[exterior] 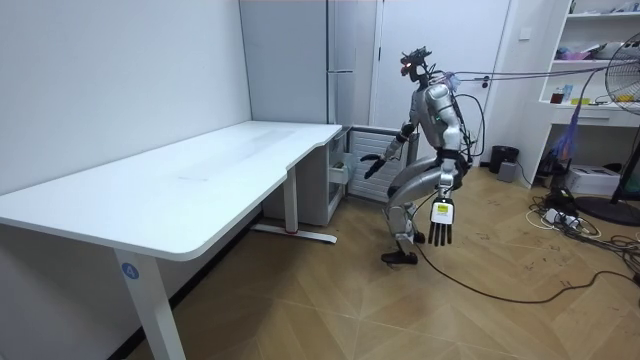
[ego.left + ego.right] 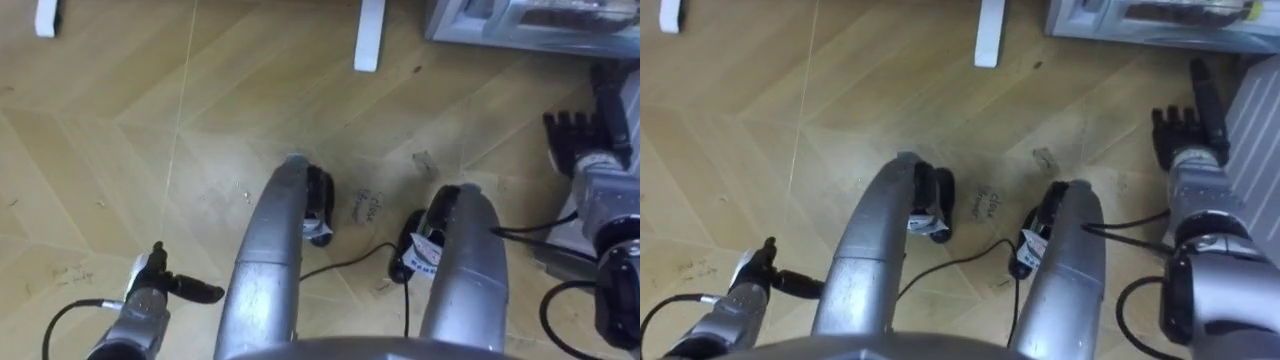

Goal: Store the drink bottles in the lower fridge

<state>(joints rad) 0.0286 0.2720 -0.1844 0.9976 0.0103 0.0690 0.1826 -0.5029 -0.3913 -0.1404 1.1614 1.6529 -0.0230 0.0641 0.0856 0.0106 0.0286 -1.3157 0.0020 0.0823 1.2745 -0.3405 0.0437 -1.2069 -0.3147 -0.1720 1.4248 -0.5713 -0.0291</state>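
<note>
A pale wood parquet floor (image 1: 300, 310) is shown, on which the white feet (image 2: 368, 35) of a long white worktop (image 1: 180, 185) are set. A dark bin (image 1: 503, 158) and a fan's round base (image 1: 612, 208) are stood on it farther off.

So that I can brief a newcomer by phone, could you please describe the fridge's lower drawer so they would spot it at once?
Follow the long white desk to its far end, where a tall grey fridge stands against the back wall. At the fridge's foot a low drawer juts out over the wooden floor, toward the robot's right hand; the doors above it are shut.
</note>
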